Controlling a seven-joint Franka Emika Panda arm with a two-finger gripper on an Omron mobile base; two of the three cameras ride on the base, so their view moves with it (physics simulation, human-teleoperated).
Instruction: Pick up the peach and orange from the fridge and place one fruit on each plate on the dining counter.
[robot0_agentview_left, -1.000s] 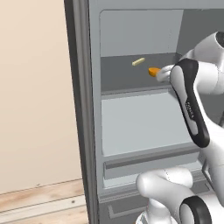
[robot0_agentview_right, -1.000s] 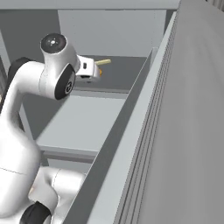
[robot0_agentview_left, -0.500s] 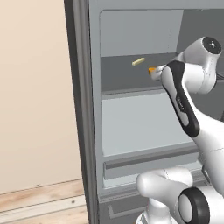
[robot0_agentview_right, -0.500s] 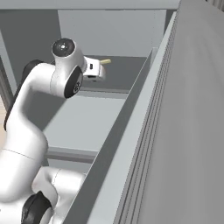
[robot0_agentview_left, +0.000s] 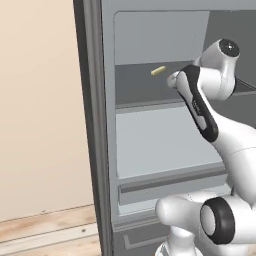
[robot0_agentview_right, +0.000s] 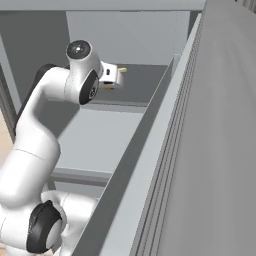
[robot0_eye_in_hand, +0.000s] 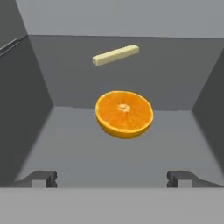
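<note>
Orange (robot0_eye_in_hand: 124, 113) centred ahead of the wide-spread gripper (robot0_eye_in_hand: 112, 178) on the fridge shelf (robot0_eye_in_hand: 87, 153); closing early could roll it backward.

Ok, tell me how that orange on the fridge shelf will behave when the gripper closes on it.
The orange looks like a cut half with a rounded underside, so it may rock or roll if nudged. Its skin looks smooth, so it could slip between the fingertips. The open gripper looks wider than it, so it probably fits.
</note>
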